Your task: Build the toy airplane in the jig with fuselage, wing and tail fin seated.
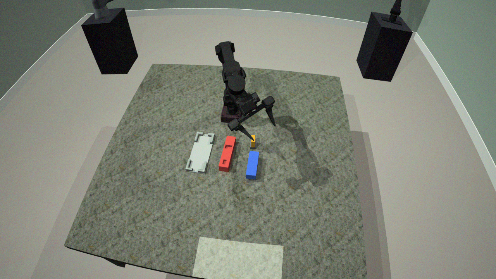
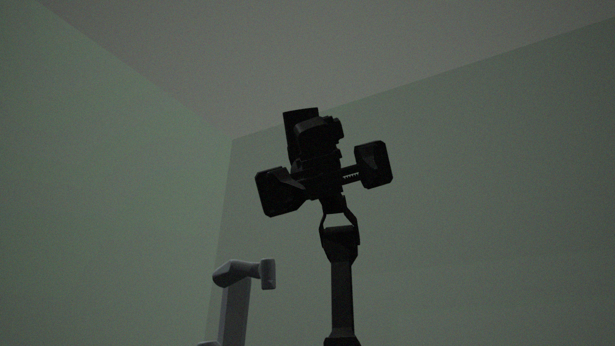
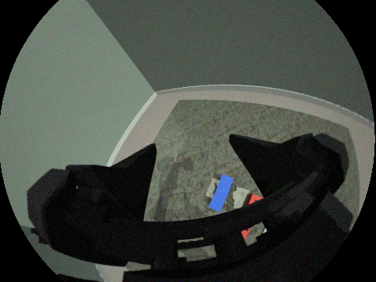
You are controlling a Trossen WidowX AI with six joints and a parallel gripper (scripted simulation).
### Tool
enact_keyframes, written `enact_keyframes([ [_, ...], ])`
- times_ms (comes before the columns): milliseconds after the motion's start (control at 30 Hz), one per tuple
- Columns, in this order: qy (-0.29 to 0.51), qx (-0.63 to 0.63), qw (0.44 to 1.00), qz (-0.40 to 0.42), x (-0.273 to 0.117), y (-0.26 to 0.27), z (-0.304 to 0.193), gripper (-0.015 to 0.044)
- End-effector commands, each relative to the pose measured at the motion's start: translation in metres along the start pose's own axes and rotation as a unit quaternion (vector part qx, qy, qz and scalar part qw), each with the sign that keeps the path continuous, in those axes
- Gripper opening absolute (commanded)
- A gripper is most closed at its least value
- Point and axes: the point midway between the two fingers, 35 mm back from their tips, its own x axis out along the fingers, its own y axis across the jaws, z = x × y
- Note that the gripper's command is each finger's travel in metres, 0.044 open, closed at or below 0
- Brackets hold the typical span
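Parts of the toy airplane and the arm. The red fuselage (image 1: pixel 227 153) (image 3: pixel 255 199) lies beside the cradle (image 1: pixel 201 152), unseated, with two sockets facing up. On its other side lies the blue wing (image 1: pixel 252 162) (image 3: pixel 221 193); the orange tail fin (image 1: pixel 252 143) stands on that same side, nearer the arm's base (image 1: pixel 225 117). The base sits beyond the fuselage's end. The gripper (image 1: pixel 264 132) (image 2: pixel 340 179) (image 3: pixel 193 142) is raised above the table, its fingers wide apart with nothing between them.

Assembly appears unstarted, and the step in hand is probably the approach to a first part. If the fuselage is chosen, the fingers should be squared across its narrow width, lowered vertically and closed near mid-length, leaving both sockets exposed. It should be carried level, aligned with the cradle's corner stops and pressed flat before release. A skewed grip could leave one end riding on a stop; a low sideways approach could knock the tail fin. The tabs cannot be made out, so their orientation requires checking before insertion
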Motion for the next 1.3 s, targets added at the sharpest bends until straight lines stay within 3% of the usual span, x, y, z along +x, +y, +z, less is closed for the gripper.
enact_keyframes([
  [0,0.079,0.053,0.993,-0.07,0.008,-0.038,-0.043,0.044],
  [200,0.224,0.13,0.948,-0.187,-0.005,-0.092,-0.123,0.044],
  [467,0.4,0.192,0.844,-0.301,-0.054,-0.128,-0.211,0.044],
  [633,0.404,0.193,0.841,-0.303,-0.054,-0.13,-0.215,0.044],
  [800,0.404,0.193,0.841,-0.303,-0.03,-0.147,-0.254,0.044],
  [1267,0.404,0.193,0.841,-0.303,-0.019,-0.155,-0.272,0.044],
])
